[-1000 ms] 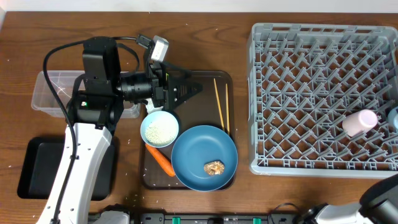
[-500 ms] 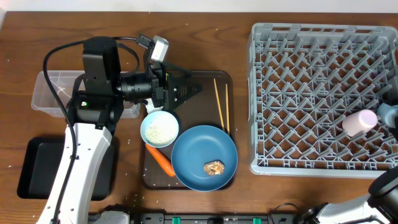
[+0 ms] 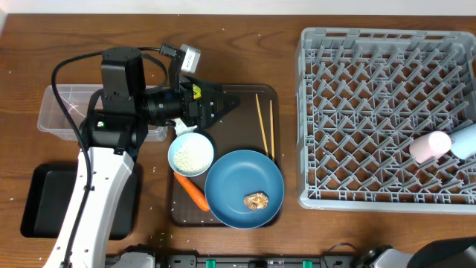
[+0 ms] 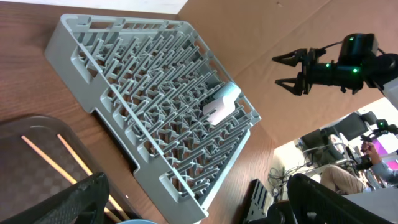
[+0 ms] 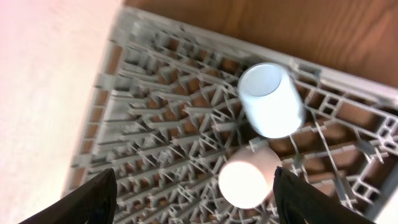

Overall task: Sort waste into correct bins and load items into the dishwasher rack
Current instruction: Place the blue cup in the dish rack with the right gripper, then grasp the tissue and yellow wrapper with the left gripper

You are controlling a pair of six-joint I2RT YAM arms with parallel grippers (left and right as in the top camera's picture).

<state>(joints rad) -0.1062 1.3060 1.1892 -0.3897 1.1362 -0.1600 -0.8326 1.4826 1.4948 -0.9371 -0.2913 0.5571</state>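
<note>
The grey rack (image 3: pixel 372 97) stands at the right. The pink cup (image 3: pixel 431 146) and the light blue cup (image 3: pixel 465 141) lie side by side at its right edge, and both show in the right wrist view (image 5: pixel 249 177) (image 5: pixel 270 99). My right gripper (image 5: pixel 196 199) is open and empty above them; it also shows in the left wrist view (image 4: pixel 292 70). My left gripper (image 3: pixel 223 104) is open and empty over the brown tray (image 3: pixel 223 93), just above the light blue bowl (image 3: pixel 191 155) of rice. The blue plate (image 3: pixel 238 179) holds a brown lump (image 3: pixel 257 200). The carrot (image 3: pixel 192 192) and chopsticks (image 3: pixel 262 125) lie on the tray.
The clear tub (image 3: pixel 63 112) sits at the left under my left arm. The black tray (image 3: pixel 44 201) is at the front left. A small yellow wrapper is in view by my left gripper. The rack also fills the left wrist view (image 4: pixel 155 93).
The right gripper let go of the light blue cup beside the pink cup and pulled away off the right edge. The left wrist turned slightly.
</note>
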